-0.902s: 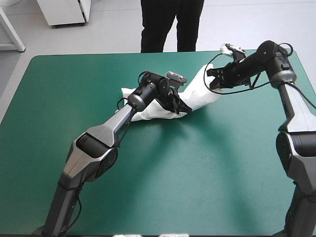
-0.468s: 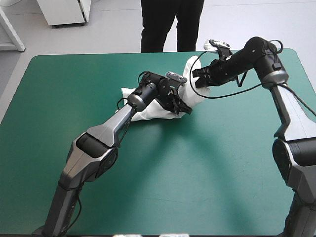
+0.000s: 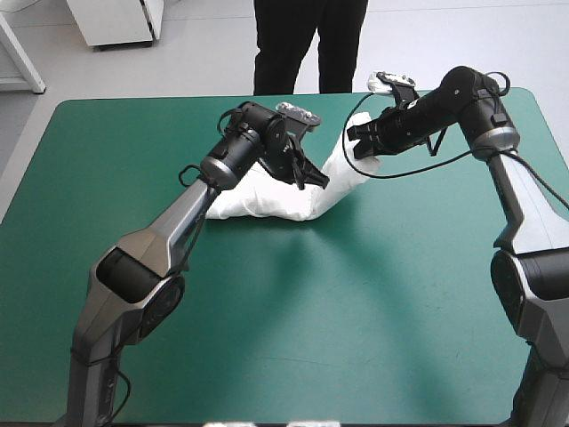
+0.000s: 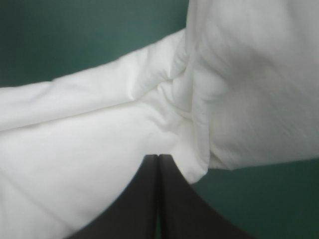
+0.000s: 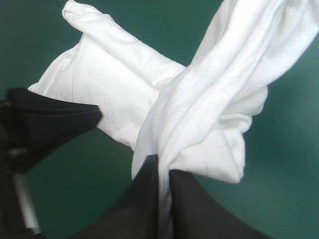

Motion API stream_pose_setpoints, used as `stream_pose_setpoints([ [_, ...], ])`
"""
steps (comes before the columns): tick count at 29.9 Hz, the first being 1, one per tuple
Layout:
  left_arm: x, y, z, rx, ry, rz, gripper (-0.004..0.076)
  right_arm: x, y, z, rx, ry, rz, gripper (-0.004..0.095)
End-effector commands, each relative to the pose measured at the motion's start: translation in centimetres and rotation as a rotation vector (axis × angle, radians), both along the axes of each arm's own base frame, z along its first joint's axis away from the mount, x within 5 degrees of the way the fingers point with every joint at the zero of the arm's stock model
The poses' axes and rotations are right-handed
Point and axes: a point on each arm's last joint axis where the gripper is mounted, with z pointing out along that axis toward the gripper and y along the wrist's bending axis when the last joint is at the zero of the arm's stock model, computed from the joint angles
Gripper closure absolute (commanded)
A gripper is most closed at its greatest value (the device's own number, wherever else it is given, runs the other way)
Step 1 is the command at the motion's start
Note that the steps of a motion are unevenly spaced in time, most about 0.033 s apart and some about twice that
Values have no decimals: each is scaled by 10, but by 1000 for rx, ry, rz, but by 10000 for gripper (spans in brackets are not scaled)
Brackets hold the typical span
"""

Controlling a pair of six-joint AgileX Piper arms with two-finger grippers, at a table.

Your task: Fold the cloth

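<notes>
The white T-shirt (image 3: 258, 197) lies as a folded bundle on the far middle of the table. One twisted strand of it rises to the right, where my right gripper (image 3: 360, 148) is shut on it above the cover. The right wrist view shows the T-shirt (image 5: 119, 79) hanging from my right gripper (image 5: 163, 167), with cloth pinched between the fingers. My left gripper (image 3: 313, 178) hovers over the bundle's right end, shut. Its fingers meet in a point (image 4: 158, 157) over the T-shirt (image 4: 249, 89) with nothing between them. The left gripper (image 5: 97, 115) also shows beside the bundle in the right wrist view.
The teal-green cover (image 3: 284, 320) stretches bare across the near half and both sides of the table. The bundle sits close to the table's far edge (image 3: 178, 100). Both arms reach in over the far middle.
The left gripper has risen off the bundle and drawn back toward the far left. The right gripper first carried its strand leftward, then stayed put. The bundle now lies more exposed.
</notes>
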Motion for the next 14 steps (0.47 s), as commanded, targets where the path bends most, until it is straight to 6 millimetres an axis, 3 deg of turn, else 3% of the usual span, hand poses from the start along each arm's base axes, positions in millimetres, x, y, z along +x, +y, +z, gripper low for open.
stream_pose_setpoints([
  [1, -29, 21, 58, -8, -78, 19, 734, -15, -1, 40, 65, -119, 0, 917],
  [6, -63, 47, 59, 47, -31, 40, 734, -17, 8, 43, 106, -118, 21, 917],
  [14, -156, 117, 61, 79, -40, 122, 734, -24, 53, 44, 96, -188, 77, 917],
])
